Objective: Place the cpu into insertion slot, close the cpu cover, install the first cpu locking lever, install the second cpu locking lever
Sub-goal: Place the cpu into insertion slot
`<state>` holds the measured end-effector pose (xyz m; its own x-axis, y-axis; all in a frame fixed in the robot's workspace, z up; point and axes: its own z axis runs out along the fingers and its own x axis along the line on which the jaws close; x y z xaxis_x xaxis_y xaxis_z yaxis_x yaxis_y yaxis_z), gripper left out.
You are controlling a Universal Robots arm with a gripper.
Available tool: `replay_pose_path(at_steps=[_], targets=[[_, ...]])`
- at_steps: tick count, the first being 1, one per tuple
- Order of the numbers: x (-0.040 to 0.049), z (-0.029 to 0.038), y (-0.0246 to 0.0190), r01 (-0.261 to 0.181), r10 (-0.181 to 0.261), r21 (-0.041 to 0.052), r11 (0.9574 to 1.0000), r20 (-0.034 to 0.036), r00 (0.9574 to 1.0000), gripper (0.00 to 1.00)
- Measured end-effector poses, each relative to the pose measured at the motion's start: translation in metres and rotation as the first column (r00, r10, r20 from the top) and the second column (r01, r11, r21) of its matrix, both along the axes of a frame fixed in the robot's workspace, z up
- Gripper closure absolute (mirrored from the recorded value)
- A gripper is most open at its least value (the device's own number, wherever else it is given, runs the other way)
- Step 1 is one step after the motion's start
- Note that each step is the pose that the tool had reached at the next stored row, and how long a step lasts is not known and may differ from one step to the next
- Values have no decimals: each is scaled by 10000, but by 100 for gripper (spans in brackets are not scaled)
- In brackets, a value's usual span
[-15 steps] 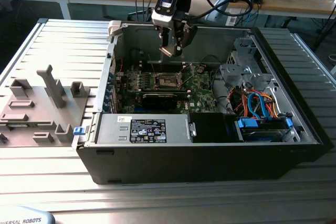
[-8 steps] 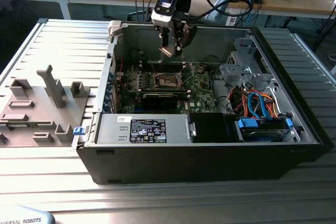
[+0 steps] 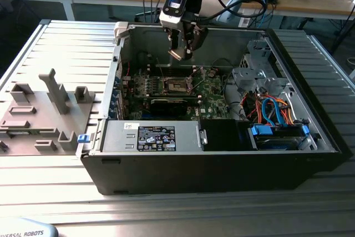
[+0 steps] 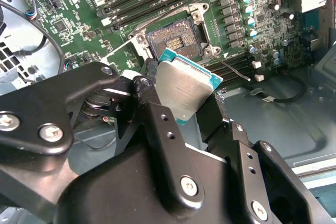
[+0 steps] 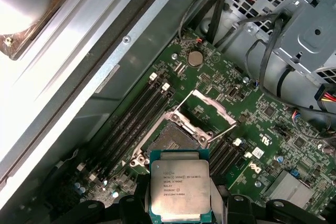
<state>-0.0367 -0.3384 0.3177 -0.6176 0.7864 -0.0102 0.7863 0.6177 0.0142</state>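
Cpu [image 5: 179, 190] in hand [image 4: 184, 92] above insertion slot [image 5: 169, 140]

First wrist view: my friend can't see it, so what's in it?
The claw holds a square silver chip above a green computer board, near the empty socket. The socket's metal cover stands flipped open.
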Motion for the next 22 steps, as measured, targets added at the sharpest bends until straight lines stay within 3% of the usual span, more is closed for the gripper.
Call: replay_pose_path(at_steps=[22], targets=[[0,-20,0,347,-347,0,9994,0,9994,46]])
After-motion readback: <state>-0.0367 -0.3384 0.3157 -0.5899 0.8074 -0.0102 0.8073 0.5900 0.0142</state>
